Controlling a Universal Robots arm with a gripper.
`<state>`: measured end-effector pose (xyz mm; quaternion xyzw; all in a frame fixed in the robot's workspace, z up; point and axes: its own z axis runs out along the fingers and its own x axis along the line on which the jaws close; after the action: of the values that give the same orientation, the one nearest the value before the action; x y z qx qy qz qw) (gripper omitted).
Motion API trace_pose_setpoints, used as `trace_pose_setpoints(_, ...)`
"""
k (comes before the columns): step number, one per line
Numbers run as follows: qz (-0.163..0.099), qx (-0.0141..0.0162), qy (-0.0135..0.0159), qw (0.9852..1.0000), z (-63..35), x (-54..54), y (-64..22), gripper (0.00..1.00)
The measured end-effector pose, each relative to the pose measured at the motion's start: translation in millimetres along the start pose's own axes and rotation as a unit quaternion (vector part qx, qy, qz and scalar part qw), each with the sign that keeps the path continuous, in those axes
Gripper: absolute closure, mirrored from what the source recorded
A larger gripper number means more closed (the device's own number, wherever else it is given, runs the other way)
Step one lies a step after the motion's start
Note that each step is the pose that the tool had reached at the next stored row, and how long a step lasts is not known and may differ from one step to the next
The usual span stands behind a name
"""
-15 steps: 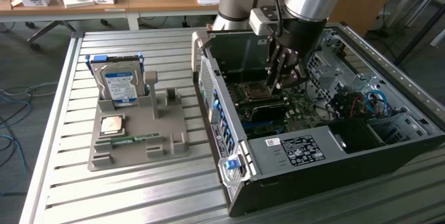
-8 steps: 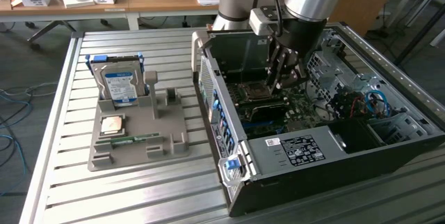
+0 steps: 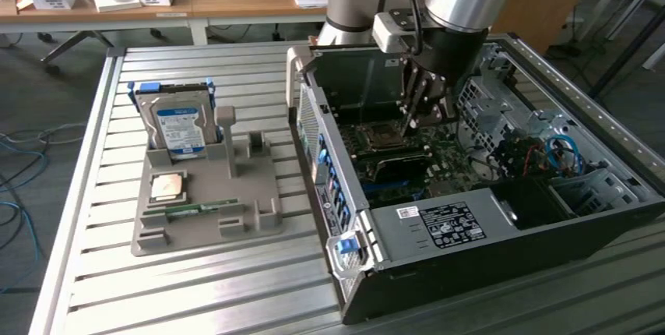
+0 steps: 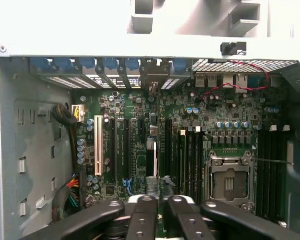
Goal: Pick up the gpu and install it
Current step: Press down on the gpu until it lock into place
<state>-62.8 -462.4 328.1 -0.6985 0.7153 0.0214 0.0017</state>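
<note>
We find the claw [image 3: 418,117] low inside the open computer case [image 3: 499,234], the gpu [image 4: 151,160] edge-on beneath it, seemingly aligned with a motherboard [image 4: 139,107] slot; whether the claw grips it we cannot tell

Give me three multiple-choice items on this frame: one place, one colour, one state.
1. Where is the gripper? A beside the table; B inside the open computer case; C over the wooden desk.
2. Colour of the hard drive label? A red; B yellow; C blue and white.
3. How does the hard drive sit? A upright in the grey tray; B flat on the table; C inside the case.
Answers: B, it hangs over the motherboard; C, the label shows blue and white; A, it stands on edge in its tray slot.
</note>
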Motion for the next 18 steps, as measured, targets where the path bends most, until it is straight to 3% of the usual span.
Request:
trace_pose_setpoints(3,0.000,0.0000,0.0000,1.0000,0.0,0.0,0.0,0.89)
trace_pose_setpoints(18,0.000,0.0000,0.0000,1.0000,1.2,0.0,0.0,0.89)
